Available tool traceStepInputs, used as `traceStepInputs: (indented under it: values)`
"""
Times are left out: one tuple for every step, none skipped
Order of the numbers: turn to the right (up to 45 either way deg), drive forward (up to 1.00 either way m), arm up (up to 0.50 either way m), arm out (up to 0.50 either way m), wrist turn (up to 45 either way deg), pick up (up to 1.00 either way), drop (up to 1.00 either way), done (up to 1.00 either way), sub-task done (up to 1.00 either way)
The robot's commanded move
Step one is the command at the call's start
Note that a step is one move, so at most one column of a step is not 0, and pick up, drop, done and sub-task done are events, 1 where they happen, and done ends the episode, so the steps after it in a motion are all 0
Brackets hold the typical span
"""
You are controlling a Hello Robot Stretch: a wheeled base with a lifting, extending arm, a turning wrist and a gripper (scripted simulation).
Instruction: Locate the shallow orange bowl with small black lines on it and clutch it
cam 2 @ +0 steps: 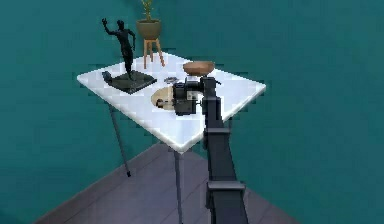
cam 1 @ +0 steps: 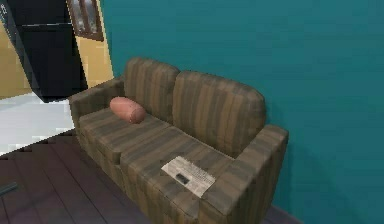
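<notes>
A shallow orange-brown bowl (cam 2: 198,68) stands on the white table (cam 2: 240,90) near its far edge in the arm side view. The dark arm rises from the bottom edge and reaches over the table. The gripper (cam 2: 172,99) sits just this side of the bowl, over the tabletop, where a round tan thing (cam 2: 160,96) lies under its far end. I cannot tell whether it holds anything.
On the table also stand a dark figure statue (cam 2: 124,50) on a base and a small potted plant (cam 2: 151,38) on a wooden stand. Teal walls lie behind. The forward view has a striped brown sofa (cam 1: 200,120) with a pink cushion (cam 1: 127,110), a paper (cam 1: 189,176), and a dark fridge or cabinet (cam 1: 45,45).
</notes>
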Motion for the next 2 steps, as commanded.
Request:
traceStepInputs:
  values:
    - [0.0, 0.0, 0.1, 0.0, 0.0, 0.0, 0.0, 0.0, 0.0]
    - [0.0, 0.0, 0.0, 0.0, 0.0, 0.0, 0.0, 1.0, 0.0]
